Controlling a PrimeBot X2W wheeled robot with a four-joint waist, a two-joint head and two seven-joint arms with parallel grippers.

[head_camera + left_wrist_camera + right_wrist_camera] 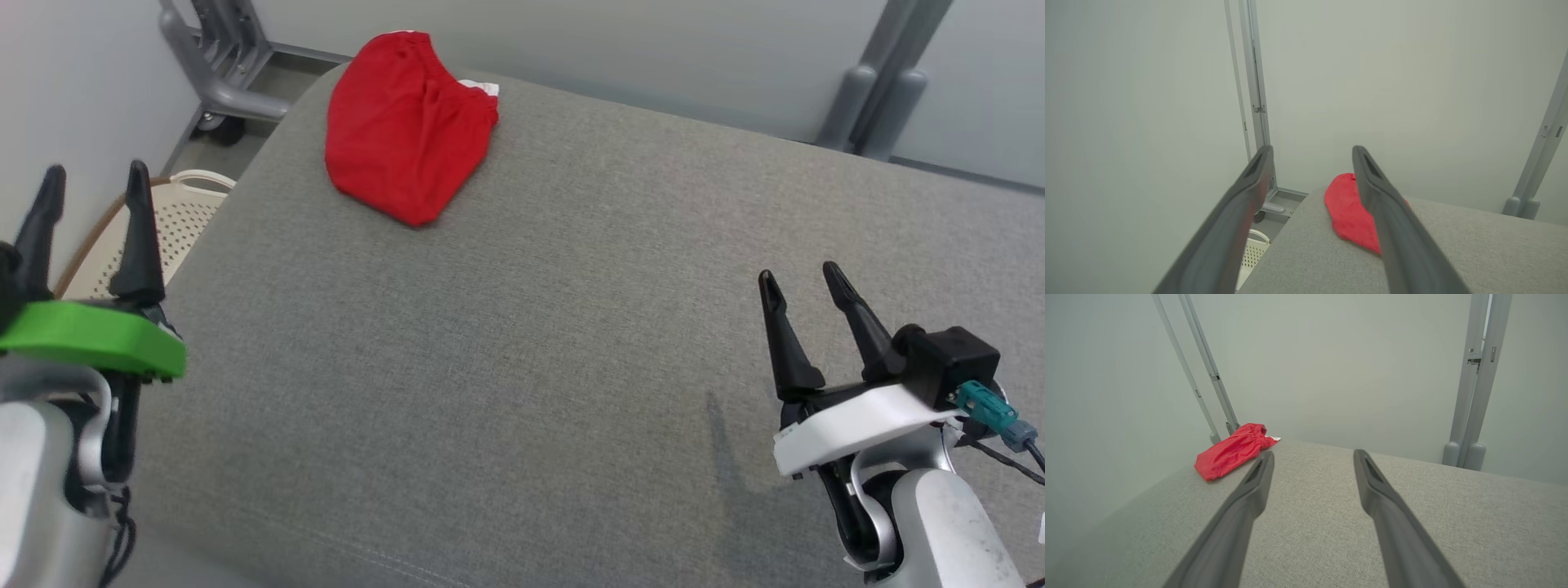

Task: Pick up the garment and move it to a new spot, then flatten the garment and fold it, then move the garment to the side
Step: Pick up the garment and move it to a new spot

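One red garment (404,122), bunched in a soft lump, lying on the far left corner of the grey cushion (522,367). One small white tag (480,86) poking out at its far edge, too small to read.

Two grippers, each with two dark fingers. Low on the left, the left gripper (96,173) on a green plate (90,339), fingers spread wide, holding nothing, by the cushion's left edge. Low on the right, the right gripper (800,273) on a white plate (857,425), fingers spread wide too, holding nothing, above bare cushion. Both well apart from the garment. One teal plug (980,400) by the right wrist, with a dark wire.

In the left wrist view, part of the garment hidden behind one finger.

One cream basket (188,212) full of little holes, down beside the cushion, partly behind the left gripper. One grey frame leg (224,90) with a dark wheel (214,122) past the far left corner. Two grey posts (886,90) at the far right, against the pale wall
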